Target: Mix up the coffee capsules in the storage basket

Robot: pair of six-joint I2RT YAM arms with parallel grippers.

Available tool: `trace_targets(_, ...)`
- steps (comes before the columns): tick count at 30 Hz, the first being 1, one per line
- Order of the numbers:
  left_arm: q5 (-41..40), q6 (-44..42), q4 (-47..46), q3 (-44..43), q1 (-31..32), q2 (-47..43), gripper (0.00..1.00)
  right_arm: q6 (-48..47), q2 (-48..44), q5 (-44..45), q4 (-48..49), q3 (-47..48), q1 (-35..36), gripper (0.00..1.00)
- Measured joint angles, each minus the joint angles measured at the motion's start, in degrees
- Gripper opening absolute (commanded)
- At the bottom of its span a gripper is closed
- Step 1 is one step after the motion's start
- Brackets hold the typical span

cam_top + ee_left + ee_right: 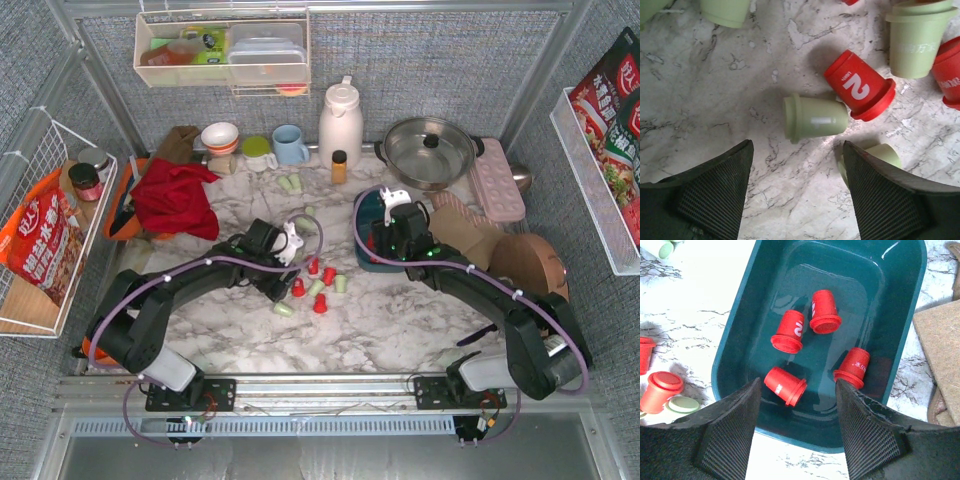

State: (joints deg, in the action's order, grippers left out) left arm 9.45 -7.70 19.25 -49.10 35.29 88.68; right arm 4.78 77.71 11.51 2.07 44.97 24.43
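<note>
The dark teal storage basket (pixel 860 295) lies under my right gripper (pixel 797 420), which hangs open just above its near rim with nothing between the fingers. Several red coffee capsules (pixel 788 330) lie on their sides inside it. From the top the basket (pixel 368 264) is mostly hidden by the right arm. Red and pale green capsules (pixel 320 303) are scattered on the marble in the middle. My left gripper (pixel 797 185) is open low over them. Just beyond its fingertips lie a green capsule (pixel 815 119) and a red one marked "2" (pixel 860 86). Another green capsule (pixel 882 152) peeks from behind the right finger.
A brown mat (pixel 470 235) lies right of the basket, with a pink tray (pixel 497 180) and a steel pot (pixel 430 150) behind. A white jug (pixel 340 122), amber bottle (pixel 339 166), blue mug (pixel 290 145) and red cloth (pixel 175 198) line the back. A white wire basket (pixel 40 230) hangs left.
</note>
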Motion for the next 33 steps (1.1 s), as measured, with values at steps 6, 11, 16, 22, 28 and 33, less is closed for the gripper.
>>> trace_targets(6,-2.43,0.02,-3.28,1.38,0.52,-0.79,0.8,0.13,0.0,-0.2,-0.02,0.0,0.0,0.65)
trace_targets(11,-1.68,0.04,-6.08,2.45,0.96,-1.86,0.81,0.13,0.07,-0.22,-0.07,0.02,0.0,0.65)
trace_targets(16,0.59,0.04,-7.34,2.8,1.33,-2.05,0.8,0.15,0.42,-0.92,-0.22,0.07,0.0,0.65)
trace_targets(22,1.09,0.15,-7.54,2.47,1.68,0.13,0.71,0.48,0.42,-1.05,-0.22,0.09,-0.04,0.65)
trace_targets(28,0.52,0.15,-7.28,1.81,1.92,1.29,0.61,0.48,0.42,-1.05,-0.22,0.09,-0.07,0.65)
trace_targets(33,-0.52,0.04,-7.26,1.7,2.08,0.63,0.49,0.5,0.42,-1.09,-0.31,0.15,-0.07,0.65)
